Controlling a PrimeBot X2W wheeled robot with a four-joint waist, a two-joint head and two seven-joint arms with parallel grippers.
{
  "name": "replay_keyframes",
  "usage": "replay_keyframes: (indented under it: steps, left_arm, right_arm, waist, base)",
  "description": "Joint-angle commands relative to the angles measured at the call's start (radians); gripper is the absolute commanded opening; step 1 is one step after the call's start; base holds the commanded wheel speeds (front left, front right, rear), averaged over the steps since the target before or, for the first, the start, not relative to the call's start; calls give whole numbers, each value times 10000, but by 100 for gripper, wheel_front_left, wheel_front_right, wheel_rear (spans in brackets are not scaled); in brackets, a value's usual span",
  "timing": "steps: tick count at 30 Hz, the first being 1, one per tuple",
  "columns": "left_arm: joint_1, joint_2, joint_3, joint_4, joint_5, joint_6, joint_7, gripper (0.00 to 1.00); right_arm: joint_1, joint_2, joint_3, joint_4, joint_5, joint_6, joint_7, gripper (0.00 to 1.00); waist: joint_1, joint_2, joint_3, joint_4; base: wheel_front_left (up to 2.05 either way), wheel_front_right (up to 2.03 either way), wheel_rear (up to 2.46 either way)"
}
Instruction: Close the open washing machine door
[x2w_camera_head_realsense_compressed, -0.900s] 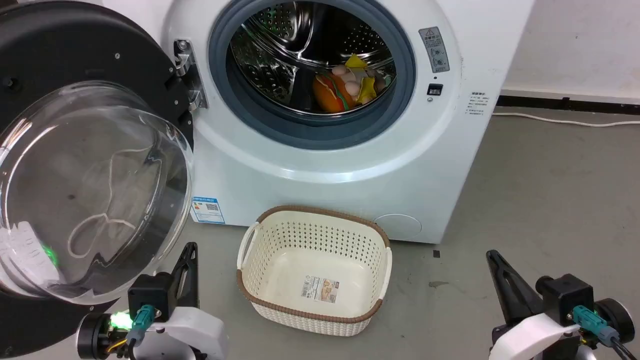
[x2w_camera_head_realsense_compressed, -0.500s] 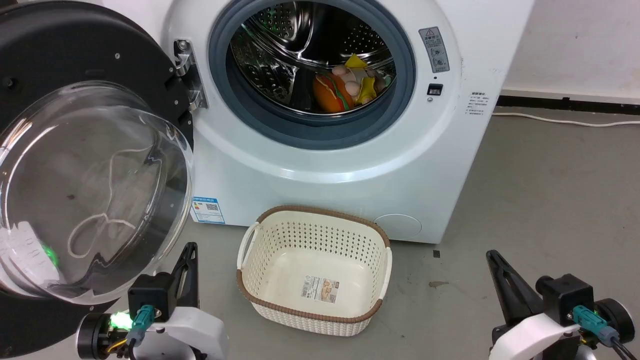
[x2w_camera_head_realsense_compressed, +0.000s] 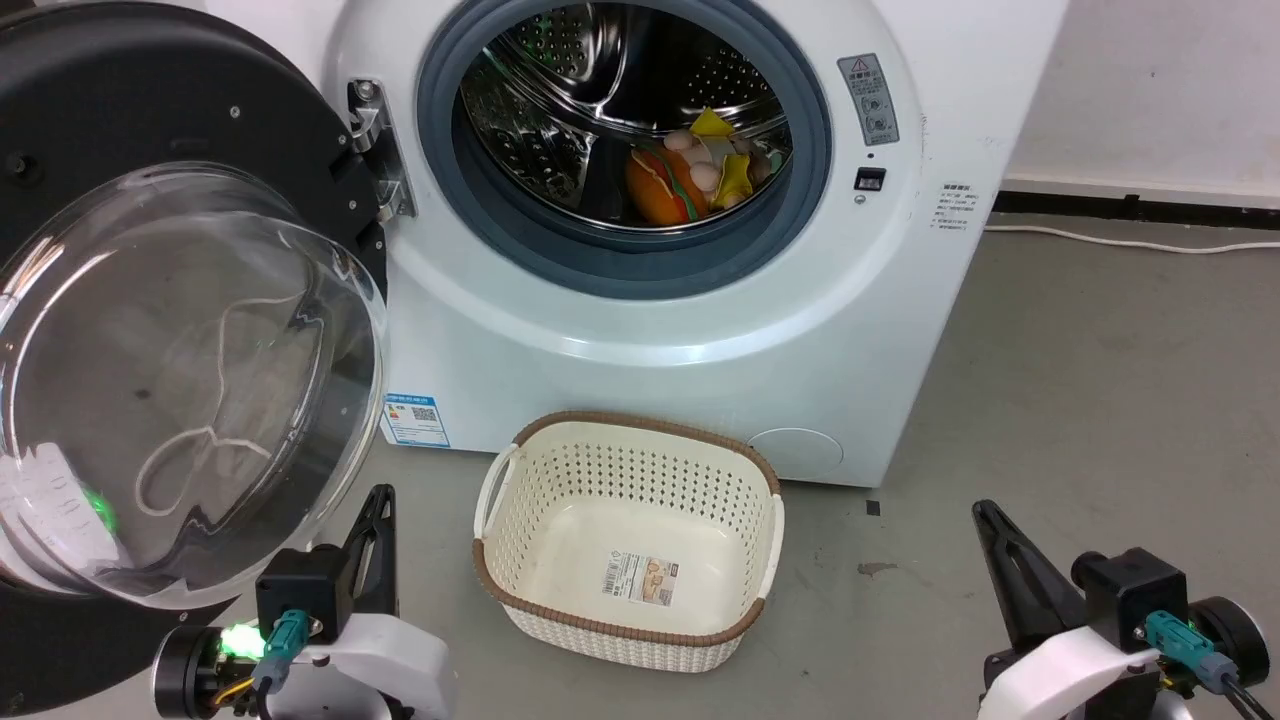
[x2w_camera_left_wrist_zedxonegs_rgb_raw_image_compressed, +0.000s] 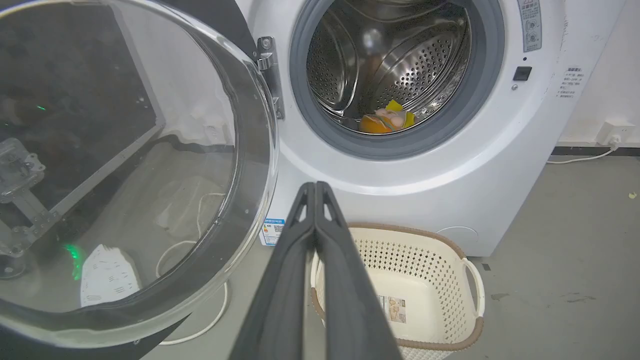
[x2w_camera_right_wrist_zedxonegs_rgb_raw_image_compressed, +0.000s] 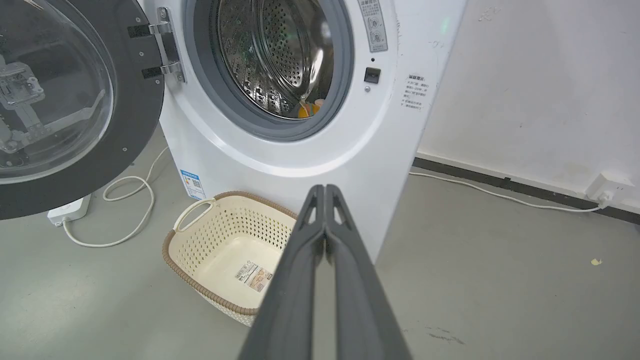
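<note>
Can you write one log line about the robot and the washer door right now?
washing machine door: wide open | left hand: shut, near door | right hand: shut, empty | basket: empty, before machine

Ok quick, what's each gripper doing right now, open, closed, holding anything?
Left gripper: closed, holding nothing.
Right gripper: closed, holding nothing.

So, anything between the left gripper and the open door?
Nothing. In the head view the left gripper sits beside the door, at its lower rim, only floor in the gap; the basket is on the gripper's other side.
</note>
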Motion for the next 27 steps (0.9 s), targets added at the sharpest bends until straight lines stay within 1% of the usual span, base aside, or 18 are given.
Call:
replay_keyframes:
  steps: [1, 6, 7, 19, 27]
  left_arm:
    - [142, -1, 22, -41, 20, -55, 3, 0]
    - [142, -1, 22, -41, 20, -55, 3, 0]
    - [0, 0, 0, -1, 0, 0, -2, 100]
    - [-8, 1, -169, -4, -9, 92, -179, 100]
    - [10, 33, -305, -9, -21, 151, -346, 100]
  right_arm:
    - [-140, 43, -1, 22, -51, 8, 5, 0]
    - [-140, 43, -1, 22, -51, 8, 5, 0]
    - [0, 0, -2, 0, 3, 0, -2, 100]
    - [53, 1, -87, -4, 224, 1, -179, 100]
    - [144, 4, -130, -64, 335, 1, -346, 100]
  waist:
    - [0, 0, 0, 0]
    - [0, 0, 0, 0]
    - [0, 0, 0, 0]
    - [0, 0, -4, 44]
    - [0, 0, -42, 267]
  base:
    - [0, 0, 0]
    - [0, 0, 0]
    - [0, 0, 0]
    - [0, 0, 0]
    - [0, 0, 0]
